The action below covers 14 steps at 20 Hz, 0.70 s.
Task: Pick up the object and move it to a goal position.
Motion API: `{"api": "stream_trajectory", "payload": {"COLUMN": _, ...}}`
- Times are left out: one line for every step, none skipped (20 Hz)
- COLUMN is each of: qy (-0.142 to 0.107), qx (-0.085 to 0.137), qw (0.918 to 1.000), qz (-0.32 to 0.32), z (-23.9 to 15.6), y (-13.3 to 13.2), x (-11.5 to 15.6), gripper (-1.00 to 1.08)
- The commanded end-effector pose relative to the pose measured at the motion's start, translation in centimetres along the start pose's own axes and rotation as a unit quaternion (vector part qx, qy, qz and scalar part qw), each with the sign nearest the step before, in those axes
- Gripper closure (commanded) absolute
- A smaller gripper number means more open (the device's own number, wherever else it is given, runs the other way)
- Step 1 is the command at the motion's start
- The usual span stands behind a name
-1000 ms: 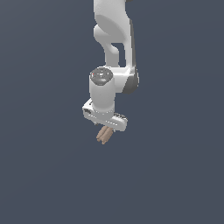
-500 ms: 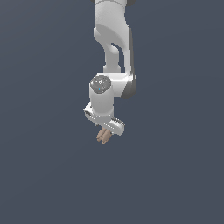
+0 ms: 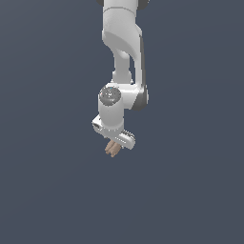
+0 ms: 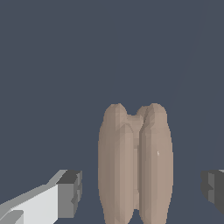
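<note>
The object [image 4: 135, 166] is a tan-brown lumpy thing of stubby lobes joined side by side. In the wrist view it lies between my two fingers, with a gap of grey floor showing on each side of it. My gripper [image 4: 140, 190] is open and straddles it without touching; one dark fingertip [image 4: 72, 192] shows on one side, the other at the opposite frame edge. In the exterior view the object [image 3: 112, 149] sticks out just below my white gripper [image 3: 115, 141], which points down at it.
The white arm [image 3: 123, 43] comes down from the top of the exterior view. A plain dark grey-blue surface [image 3: 47, 190] fills everything else in both views. No goal marker shows.
The arm and gripper have come down slightly over the object. The object has not visibly moved.
</note>
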State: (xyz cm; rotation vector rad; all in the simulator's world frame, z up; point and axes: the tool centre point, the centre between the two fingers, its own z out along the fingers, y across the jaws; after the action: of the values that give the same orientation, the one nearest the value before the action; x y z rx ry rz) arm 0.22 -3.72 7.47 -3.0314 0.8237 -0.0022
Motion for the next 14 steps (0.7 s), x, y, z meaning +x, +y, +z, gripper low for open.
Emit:
{"api": "stream_trajectory", "payload": {"qy": -0.001, "qx": 0.0, "qw": 1.0, "qz": 0.001, "z": 1.4, "y": 0.1, "x": -0.1, "gripper": -0.92}}
{"api": "stream_trajectory", "payload": {"qy": -0.001, "qx": 0.0, "qw": 1.0, "qz": 0.001, "z": 1.9, "y": 0.1, "x": -0.1, "gripper": -0.92}}
{"api": "stream_trajectory", "payload": {"qy": -0.001, "qx": 0.0, "qw": 1.0, "qz": 0.001, "z": 2.3, "y": 0.1, "x": -0.1, "gripper": -0.92}}
{"api": "stream_trajectory", "payload": {"qy": -0.001, "qx": 0.0, "qw": 1.0, "qz": 0.001, "z": 2.7, "y": 0.1, "x": -0.1, "gripper": -0.92}}
{"api": "stream_trajectory", "payload": {"qy": -0.001, "qx": 0.0, "qw": 1.0, "qz": 0.002, "z": 3.0, "y": 0.1, "x": -0.1, "gripper": -0.92}}
{"api": "stream_trajectory", "payload": {"qy": -0.001, "qx": 0.0, "qw": 1.0, "qz": 0.002, "z": 3.2, "y": 0.0, "x": -0.1, "gripper": -0.92}}
{"api": "stream_trajectory", "payload": {"qy": -0.001, "qx": 0.0, "qw": 1.0, "qz": 0.002, "z": 3.4, "y": 0.0, "x": -0.1, "gripper": -0.92}}
{"api": "stream_trajectory", "payload": {"qy": -0.001, "qx": 0.0, "qw": 1.0, "qz": 0.002, "z": 3.4, "y": 0.0, "x": 0.0, "gripper": -0.92}}
{"api": "stream_trajectory", "payload": {"qy": -0.001, "qx": 0.0, "qw": 1.0, "qz": 0.002, "z": 3.4, "y": 0.0, "x": 0.0, "gripper": -0.92}}
{"api": "stream_trajectory", "payload": {"qy": -0.001, "qx": 0.0, "qw": 1.0, "qz": 0.002, "z": 3.4, "y": 0.0, "x": 0.0, "gripper": 1.08}}
{"api": "stream_trajectory", "payload": {"qy": -0.001, "qx": 0.0, "qw": 1.0, "qz": 0.002, "z": 3.4, "y": 0.0, "x": 0.0, "gripper": 1.08}}
{"api": "stream_trajectory", "payload": {"qy": -0.001, "qx": 0.0, "qw": 1.0, "qz": 0.002, "z": 3.4, "y": 0.0, "x": 0.0, "gripper": 1.08}}
{"api": "stream_trajectory", "payload": {"qy": -0.001, "qx": 0.0, "qw": 1.0, "qz": 0.002, "z": 3.4, "y": 0.0, "x": 0.0, "gripper": 1.08}}
{"api": "stream_trajectory", "payload": {"qy": -0.001, "qx": 0.0, "qw": 1.0, "qz": 0.002, "z": 3.4, "y": 0.0, "x": 0.0, "gripper": 1.08}}
